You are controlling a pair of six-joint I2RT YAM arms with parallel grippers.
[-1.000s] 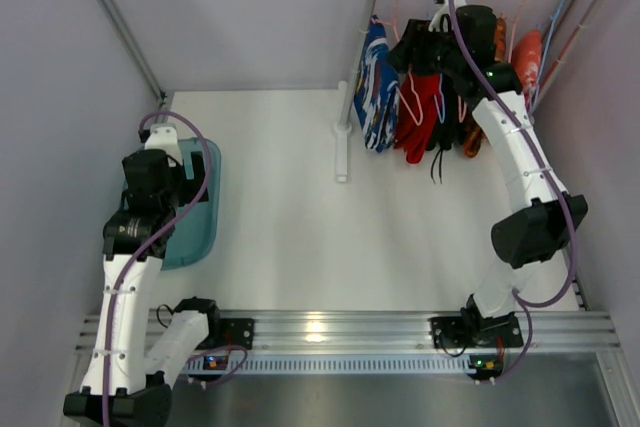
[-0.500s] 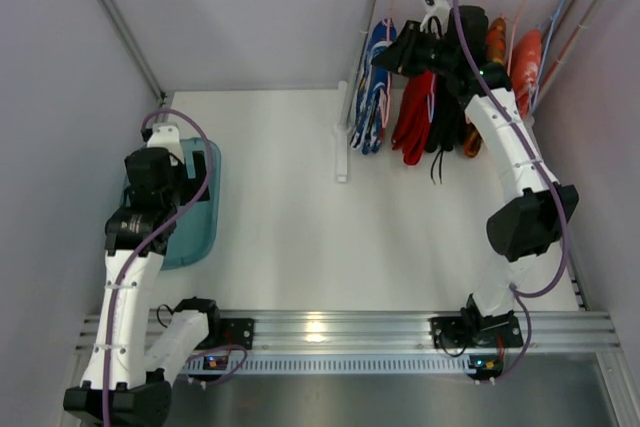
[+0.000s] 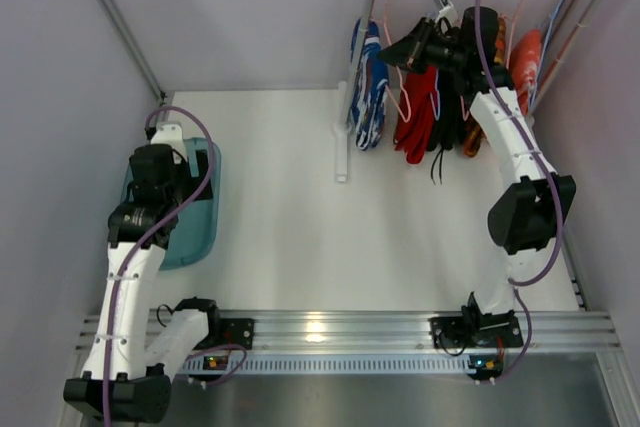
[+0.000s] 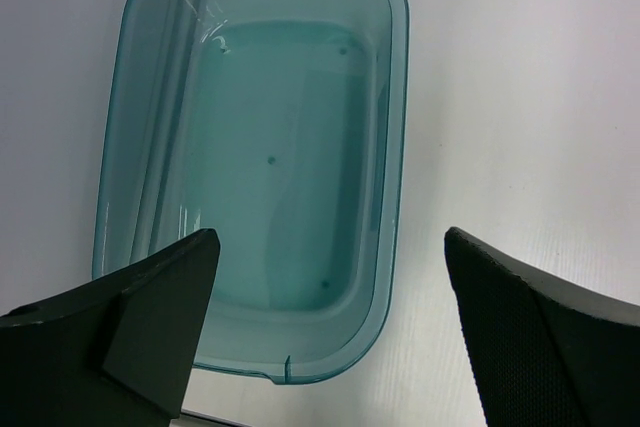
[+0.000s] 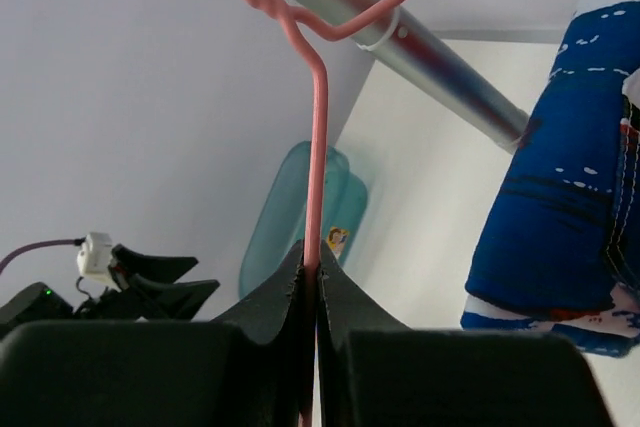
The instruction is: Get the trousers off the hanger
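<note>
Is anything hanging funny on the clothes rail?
Yes. The small blue patterned trousers hang off to one side, apart from the plain red garment. The right gripper has its fingers shut on their thin pink wire hanger, holding it aside. Nothing looks spilled or torn.

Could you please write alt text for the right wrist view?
The right jaws are pinched shut on the pink wire hanger just below its twisted neck. Blue patterned trousers hang at the right, with a metal bar and a teal tub behind.
</note>
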